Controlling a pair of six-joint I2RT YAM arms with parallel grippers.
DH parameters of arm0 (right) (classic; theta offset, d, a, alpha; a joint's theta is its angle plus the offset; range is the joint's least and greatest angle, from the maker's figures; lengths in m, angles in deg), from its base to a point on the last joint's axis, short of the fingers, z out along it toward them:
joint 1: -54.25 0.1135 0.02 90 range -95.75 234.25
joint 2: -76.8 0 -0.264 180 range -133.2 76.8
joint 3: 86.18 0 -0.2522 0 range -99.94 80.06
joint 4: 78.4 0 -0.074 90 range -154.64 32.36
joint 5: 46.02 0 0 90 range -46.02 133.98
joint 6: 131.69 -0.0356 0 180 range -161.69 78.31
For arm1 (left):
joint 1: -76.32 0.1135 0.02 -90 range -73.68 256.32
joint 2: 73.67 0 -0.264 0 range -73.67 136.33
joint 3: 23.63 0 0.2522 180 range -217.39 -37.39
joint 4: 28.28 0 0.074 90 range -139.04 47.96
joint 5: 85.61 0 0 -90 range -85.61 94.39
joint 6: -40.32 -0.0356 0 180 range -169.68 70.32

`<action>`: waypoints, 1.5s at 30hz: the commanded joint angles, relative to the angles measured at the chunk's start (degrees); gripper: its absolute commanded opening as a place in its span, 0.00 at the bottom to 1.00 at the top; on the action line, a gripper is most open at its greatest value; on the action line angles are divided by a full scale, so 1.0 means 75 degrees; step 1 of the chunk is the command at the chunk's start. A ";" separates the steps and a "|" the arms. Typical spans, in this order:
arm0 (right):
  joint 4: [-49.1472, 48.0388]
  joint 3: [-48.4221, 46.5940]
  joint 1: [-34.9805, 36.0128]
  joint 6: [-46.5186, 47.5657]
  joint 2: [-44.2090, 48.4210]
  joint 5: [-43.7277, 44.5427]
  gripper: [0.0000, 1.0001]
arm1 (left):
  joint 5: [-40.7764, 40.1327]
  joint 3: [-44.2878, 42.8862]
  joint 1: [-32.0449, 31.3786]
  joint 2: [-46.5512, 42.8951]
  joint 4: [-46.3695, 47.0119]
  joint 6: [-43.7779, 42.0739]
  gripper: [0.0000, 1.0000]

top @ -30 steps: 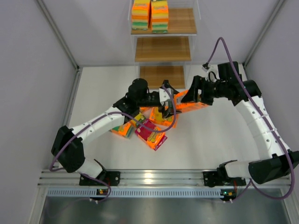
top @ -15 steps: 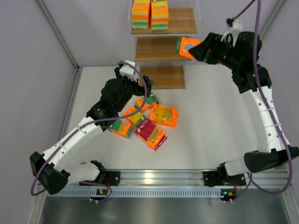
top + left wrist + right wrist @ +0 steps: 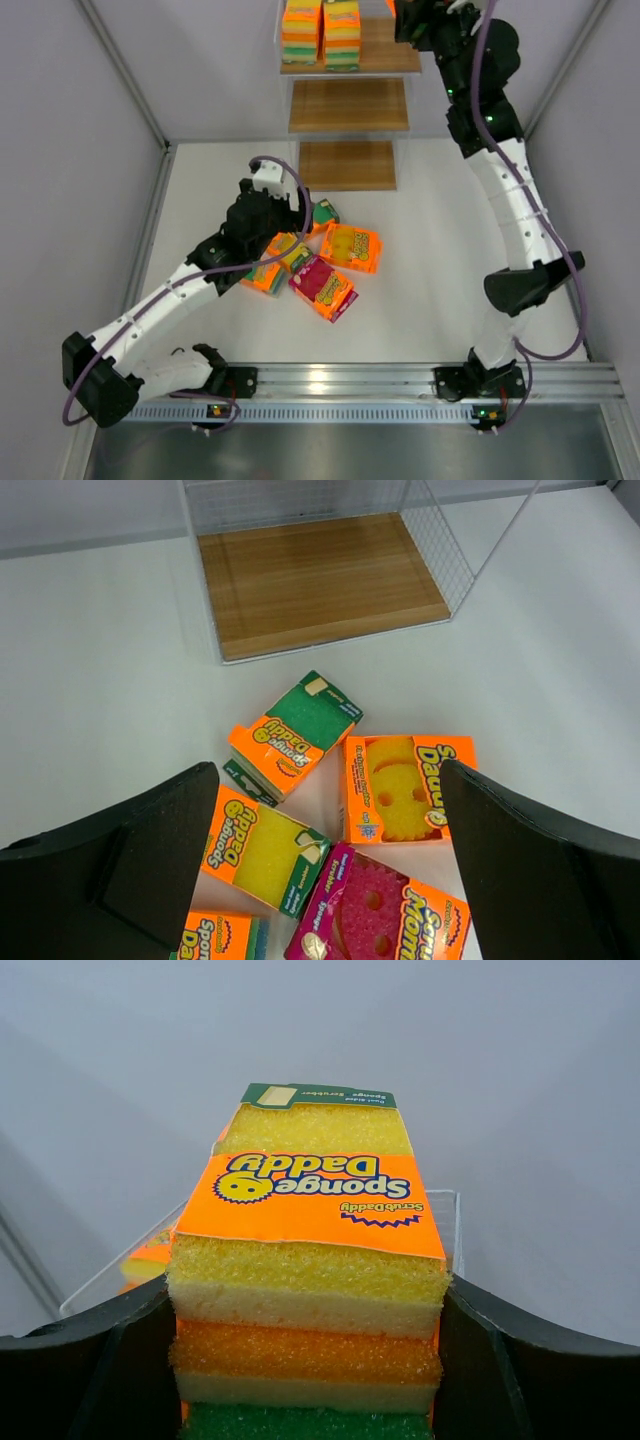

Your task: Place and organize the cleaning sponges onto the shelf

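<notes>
My left gripper (image 3: 298, 222) is open and empty, hovering over the loose sponge packs on the table. In the left wrist view it (image 3: 328, 780) frames a green-faced pack (image 3: 295, 730), a yellow smiley pack (image 3: 405, 788), a yellow pack with a green end (image 3: 262, 850) and a magenta pack (image 3: 385, 915). My right gripper (image 3: 408, 14) is raised beside the top tier of the shelf (image 3: 390, 45). It is shut on a sponge pack (image 3: 310, 1260) of yellow, orange and green layers. Two packs (image 3: 322, 32) stand on the top board.
The middle board (image 3: 348, 105) and bottom board (image 3: 348, 165) of the shelf are bare. The bottom board also shows in the left wrist view (image 3: 320, 580). Grey walls close in the table on the left, right and back. The rail (image 3: 320, 380) runs along the near edge.
My right arm has lifted its pack up to the top tier. My left arm has drawn back from the right gripper and its pack and now hovers open over the pile.
</notes>
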 commanded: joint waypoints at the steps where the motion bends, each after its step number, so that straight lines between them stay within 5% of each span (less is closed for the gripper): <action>1: -0.1407 -0.0486 0.0631 0.1768 -0.0591 0.1963 0.46 | -0.0514 0.0320 -0.0011 -0.0188 0.0066 0.0070 0.98; 7: -0.2029 -0.1224 0.0855 0.2206 -0.1611 0.2787 0.45 | -0.0632 0.0521 0.0024 -0.0364 0.0066 -0.0059 0.98; 29: -0.2570 -0.1271 0.1019 0.2840 -0.2748 0.2753 0.43 | -0.0796 0.0860 0.0118 -0.0422 0.0078 0.0023 0.98; 37: -0.2078 -0.1248 0.1007 0.2499 -0.2690 0.2483 0.58 | -0.0726 0.0896 0.0118 -0.0493 0.0066 0.0046 0.98; 45: -0.2054 -0.1248 0.1007 0.2640 -0.2491 0.2565 0.86 | -0.0445 0.0896 0.0129 -0.0528 0.0066 0.0151 0.98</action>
